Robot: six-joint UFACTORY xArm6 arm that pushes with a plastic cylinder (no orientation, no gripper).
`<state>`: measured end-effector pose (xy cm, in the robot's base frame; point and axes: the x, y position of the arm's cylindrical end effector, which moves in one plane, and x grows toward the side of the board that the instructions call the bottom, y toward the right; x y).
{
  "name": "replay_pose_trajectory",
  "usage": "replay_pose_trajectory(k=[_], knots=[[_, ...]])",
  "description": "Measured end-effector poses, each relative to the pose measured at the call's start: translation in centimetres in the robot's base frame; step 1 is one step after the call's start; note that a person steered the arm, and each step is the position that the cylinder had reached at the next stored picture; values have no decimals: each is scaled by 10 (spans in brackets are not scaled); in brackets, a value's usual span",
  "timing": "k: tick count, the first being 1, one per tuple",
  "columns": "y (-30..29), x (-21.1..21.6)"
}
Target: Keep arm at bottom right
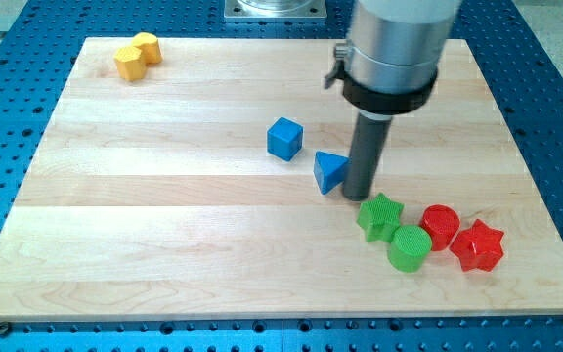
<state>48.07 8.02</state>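
Beside blue triangle (329, 171), my tip (361, 198).

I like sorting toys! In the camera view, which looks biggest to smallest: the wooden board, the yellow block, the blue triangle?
1. Wooden board
2. Yellow block
3. Blue triangle
The last two look close; the yellow one sits farther up the view, so that ranking is unsure.

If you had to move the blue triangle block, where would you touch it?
I have no pincer, so I would push, not grip. My tip sits just right of the blue triangle block, by its flat right face. That face suits pushing leftward, away from the green star.
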Motion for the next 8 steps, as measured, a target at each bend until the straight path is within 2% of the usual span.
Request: replay_pose_trajectory(k=[1, 3, 4, 6, 8], knots=[[-28, -18], [-76, -26], [-56, -12], [86, 4], [211, 79]])
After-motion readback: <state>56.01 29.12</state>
